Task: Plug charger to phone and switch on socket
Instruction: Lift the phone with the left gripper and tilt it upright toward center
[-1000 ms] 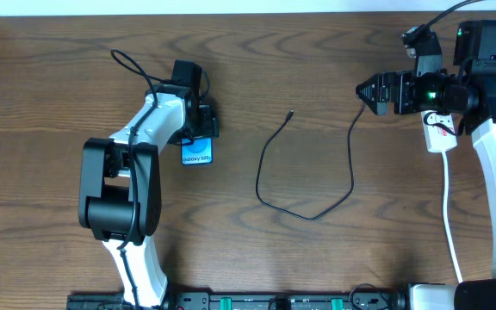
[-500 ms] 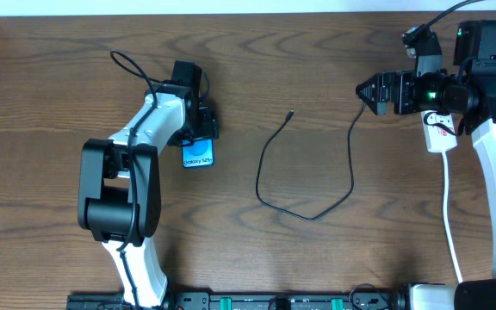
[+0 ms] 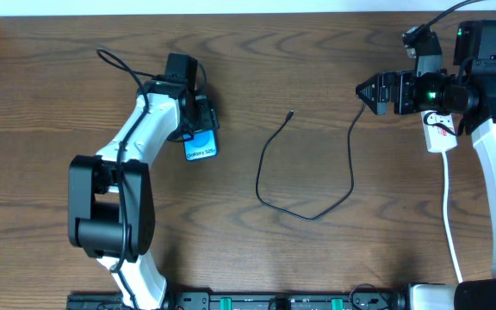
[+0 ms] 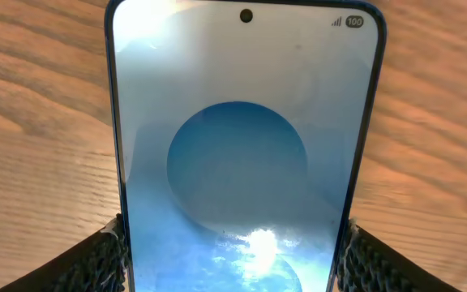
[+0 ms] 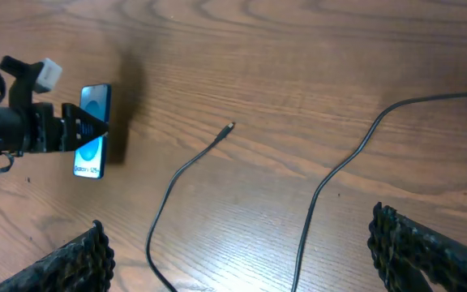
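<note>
One phone [image 3: 200,148] sat toward nine o'clock over the worktop [image 3: 50,60], perhaps lifted, its edges pinched by the jaws of the left gripper [image 4: 232,264]. The charger [image 3: 313,218] curled loose at centre. At three o'clock lay the socket [image 3: 442,136], near the right gripper [image 5: 246,258], jaws wide and empty.

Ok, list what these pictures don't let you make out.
- Socket switches: overhead, covered by the right arm; state unreadable.
- Charger wall-plug end: overhead, runs under the right end effector.
- Phone port: left wrist view, bottom edge cut off by the frame; overhead, too small.
- Charger tip type: too small in overhead and right wrist views.
</note>
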You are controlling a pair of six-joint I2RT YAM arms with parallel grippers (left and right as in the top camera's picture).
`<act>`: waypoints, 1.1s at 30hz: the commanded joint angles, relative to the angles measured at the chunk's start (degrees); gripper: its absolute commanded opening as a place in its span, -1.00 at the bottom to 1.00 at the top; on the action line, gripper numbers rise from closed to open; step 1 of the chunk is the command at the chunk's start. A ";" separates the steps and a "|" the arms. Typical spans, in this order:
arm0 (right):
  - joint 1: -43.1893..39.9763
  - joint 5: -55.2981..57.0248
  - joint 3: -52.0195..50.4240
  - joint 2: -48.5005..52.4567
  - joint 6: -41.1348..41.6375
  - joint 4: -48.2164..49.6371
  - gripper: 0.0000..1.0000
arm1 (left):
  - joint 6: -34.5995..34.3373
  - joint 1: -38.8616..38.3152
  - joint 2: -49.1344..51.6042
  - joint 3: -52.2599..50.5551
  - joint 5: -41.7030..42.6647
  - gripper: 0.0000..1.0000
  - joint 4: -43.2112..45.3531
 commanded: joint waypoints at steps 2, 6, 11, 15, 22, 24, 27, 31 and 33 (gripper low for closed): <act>0.31 -1.01 0.98 -0.20 -0.72 -0.20 0.99 | -7.30 0.04 -2.71 1.27 8.09 0.50 -0.17; 0.31 -1.03 0.98 -0.20 -0.72 -0.22 0.99 | -11.61 0.02 -2.71 1.25 13.60 0.50 -0.20; 0.31 -1.03 0.98 -0.20 -0.70 -0.24 0.99 | -17.86 0.04 -2.71 1.25 21.92 0.50 -0.20; 0.31 -1.05 0.98 -0.20 -0.66 -0.24 0.98 | -21.73 0.04 -2.71 1.25 27.69 0.49 -0.17; 0.31 -1.05 0.98 -0.20 -0.26 -0.24 0.98 | -33.00 0.04 -2.71 1.25 34.60 0.49 -0.17; 0.31 -1.05 0.98 -0.20 -0.07 -0.24 0.99 | -36.81 0.04 -2.71 1.25 36.41 0.49 -0.15; 0.31 -1.05 0.98 -0.20 -0.04 -0.24 0.99 | -41.55 0.09 -2.71 1.25 39.01 0.49 -0.13; 0.31 -1.05 0.98 -0.20 -0.04 -0.24 0.98 | -46.90 0.59 -2.71 1.25 43.19 0.48 0.04; 0.31 -1.05 0.98 -0.20 -0.04 -0.24 0.98 | -49.05 1.03 -2.71 1.25 45.20 0.49 0.04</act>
